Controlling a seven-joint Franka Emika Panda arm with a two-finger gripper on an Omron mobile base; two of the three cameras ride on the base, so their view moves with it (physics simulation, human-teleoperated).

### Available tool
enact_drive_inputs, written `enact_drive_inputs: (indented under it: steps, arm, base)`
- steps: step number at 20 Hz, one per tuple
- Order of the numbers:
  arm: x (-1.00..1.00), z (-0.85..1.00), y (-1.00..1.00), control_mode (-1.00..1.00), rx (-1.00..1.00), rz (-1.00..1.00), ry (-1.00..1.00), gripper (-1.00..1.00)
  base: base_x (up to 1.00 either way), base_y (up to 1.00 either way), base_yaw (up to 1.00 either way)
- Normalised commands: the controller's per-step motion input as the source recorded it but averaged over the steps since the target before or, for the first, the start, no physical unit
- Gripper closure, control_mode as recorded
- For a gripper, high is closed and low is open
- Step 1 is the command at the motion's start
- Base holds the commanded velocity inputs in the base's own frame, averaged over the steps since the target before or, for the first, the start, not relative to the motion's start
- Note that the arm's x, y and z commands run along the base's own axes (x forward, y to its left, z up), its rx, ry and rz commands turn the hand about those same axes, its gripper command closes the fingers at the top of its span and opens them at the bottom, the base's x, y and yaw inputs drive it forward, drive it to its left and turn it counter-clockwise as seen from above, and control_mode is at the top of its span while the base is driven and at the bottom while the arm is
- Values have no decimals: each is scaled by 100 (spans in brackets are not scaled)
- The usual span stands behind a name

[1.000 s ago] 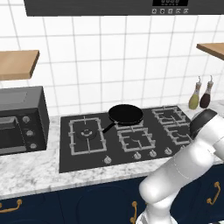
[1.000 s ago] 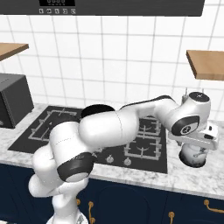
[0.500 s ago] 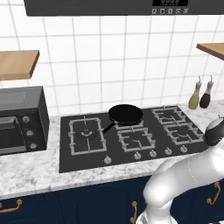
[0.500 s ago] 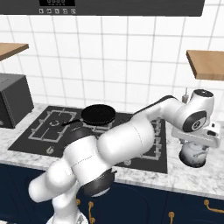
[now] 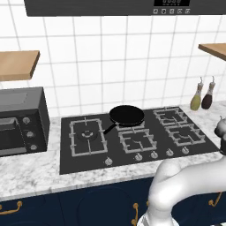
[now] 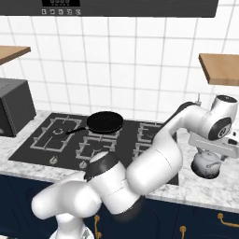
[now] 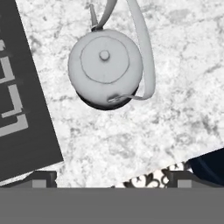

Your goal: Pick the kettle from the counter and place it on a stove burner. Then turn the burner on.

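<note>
The kettle (image 6: 207,164), small, rounded and silver-grey, stands on the marbled counter (image 6: 196,186) just right of the stove (image 6: 70,140). In the hand view the kettle (image 7: 105,65) lies ahead with its lid knob up and its handle folded to one side. My gripper (image 6: 211,150) hangs off to the near side of the kettle without touching it. It is open, and its two dark fingertips (image 7: 41,177) stand wide apart with nothing between them. The black stove (image 5: 132,137) has grey grates and a front row of knobs.
A black frying pan (image 5: 126,115) sits on a rear middle burner. Two slim bottles (image 5: 201,96) stand at the back right by the wall. A black toaster oven (image 5: 20,121) is at the far left. The counter's front edge (image 7: 192,159) runs close to the kettle.
The arm's elbow has swung lower and further right while the hand shifted slightly right. The jaws stayed open and the kettle has not moved.
</note>
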Motion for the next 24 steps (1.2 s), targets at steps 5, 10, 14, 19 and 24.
enact_drive_inputs:
  steps: [5, 10, 14, 19, 24]
  arm:
    - [8, -28, -2, -100, 0, 0, 0, -100]
    - [27, -36, -13, -100, 0, 0, -5, -100]
    - [27, -29, -24, -100, 2, 0, -10, -100]
    - [18, -15, -30, -100, 3, 0, -8, -100]
    - [13, -1, -15, -100, 0, 0, -3, -100]
  base:
    - [0, 0, 0]
    - [0, 0, 0]
    - [0, 0, 0]
    - [0, 0, 0]
    - [0, 0, 0]
